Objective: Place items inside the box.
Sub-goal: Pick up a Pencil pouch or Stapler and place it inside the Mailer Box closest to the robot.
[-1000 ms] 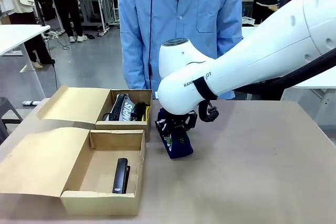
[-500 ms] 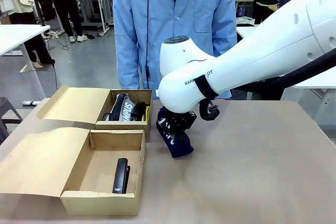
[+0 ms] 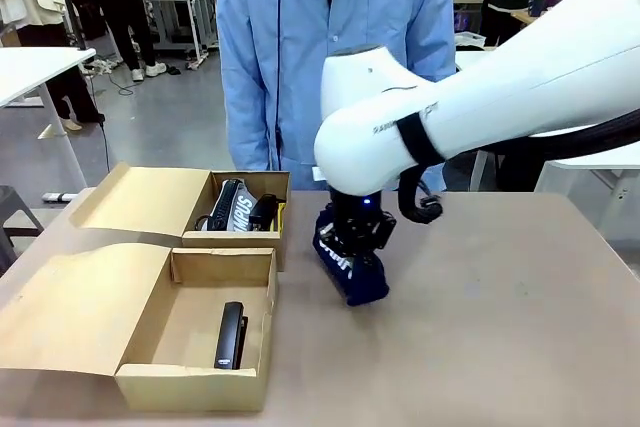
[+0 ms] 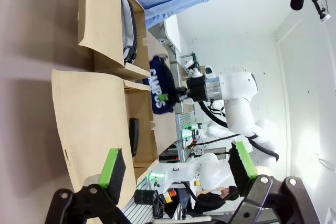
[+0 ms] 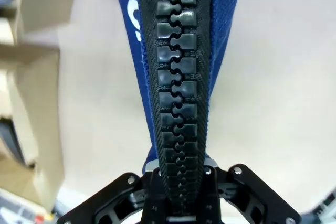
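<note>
Since a second ago the right arm [image 3: 480,97] has turned at the wrist and shifted a little toward the right of the front view. It has carried the navy pouch [image 3: 350,265] slightly farther from the far box [image 3: 230,239].

I see the right jaws clamped tight on the pouch's top edge. In the right wrist view the black zip [image 5: 178,103] runs straight up from between them and the blue fabric hangs away beyond. The pouch sits at the middle of the front view, tilted, with white lettering on its side. Its lower end is close to the surface [image 3: 500,327], but I cannot tell whether it touches.

The far box at centre left holds a grey pouch [image 3: 232,207]. The near box [image 3: 190,387], at lower left, has a black stapler [image 3: 231,334] lying flat in it. Both boxes have their lids folded out to the left.

The left jaws stand wide apart at the bottom of the left wrist view, with nothing between the green pads [image 4: 112,167].

A person in a blue coat [image 3: 330,37] stands at the far edge.
</note>
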Robot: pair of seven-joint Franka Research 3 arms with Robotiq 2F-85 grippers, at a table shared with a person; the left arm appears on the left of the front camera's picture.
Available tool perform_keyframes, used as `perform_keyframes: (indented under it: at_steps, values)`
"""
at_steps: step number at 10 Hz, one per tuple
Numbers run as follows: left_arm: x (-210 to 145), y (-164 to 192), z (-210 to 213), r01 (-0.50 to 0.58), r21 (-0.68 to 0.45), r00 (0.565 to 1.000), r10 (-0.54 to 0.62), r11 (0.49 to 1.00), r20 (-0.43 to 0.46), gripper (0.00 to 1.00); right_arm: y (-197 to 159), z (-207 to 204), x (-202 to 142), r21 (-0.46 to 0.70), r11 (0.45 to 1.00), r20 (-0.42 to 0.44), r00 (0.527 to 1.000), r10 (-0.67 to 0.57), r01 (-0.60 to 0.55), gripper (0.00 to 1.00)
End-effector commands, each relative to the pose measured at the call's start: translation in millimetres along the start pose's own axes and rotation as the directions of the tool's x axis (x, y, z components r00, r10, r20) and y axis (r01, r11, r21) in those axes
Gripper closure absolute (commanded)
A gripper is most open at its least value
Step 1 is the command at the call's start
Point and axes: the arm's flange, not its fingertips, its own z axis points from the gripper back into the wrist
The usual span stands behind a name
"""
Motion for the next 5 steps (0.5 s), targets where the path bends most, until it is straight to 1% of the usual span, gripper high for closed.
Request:
perform_keyframes:
  at_steps: [1,2,3,4,5]
  values:
    - [-1.7,-0.7,0.1,0.015,-0.014,1.0,-0.015,1.0,0.0,0.0,-49.3,38.5,-71.2,0.079,0.997,-0.123,0.992,-0.004,0.014,1.0]
    - [-1.7,-0.7,0.1,0.015,-0.014,1.0,-0.015,1.0,0.0,0.0,-76.5,48.3,-112.6,0.126,0.991,-0.138,0.99,-0.028,0.045,1.0]
    - [-1.7,-0.7,0.1,0.015,-0.014,1.0,-0.015,1.0,0.0,0.0,-103.4,48.6,-158.8,0.165,0.984,-0.163,0.985,-0.046,0.073,1.0]
    - [-1.7,-0.7,0.1,0.015,-0.014,1.0,-0.015,1.0,0.0,0.0,-119.3,43.1,-189.3,0.203,0.976,-0.14,0.989,-0.054,0.082,1.0]
    - [-1.7,-0.7,0.1,0.015,-0.014,1.0,-0.015,1.0,0.0,0.0,-120.2,38.9,-204.5,0.214,0.973,-0.129,0.99,-0.064,0.091,1.0]
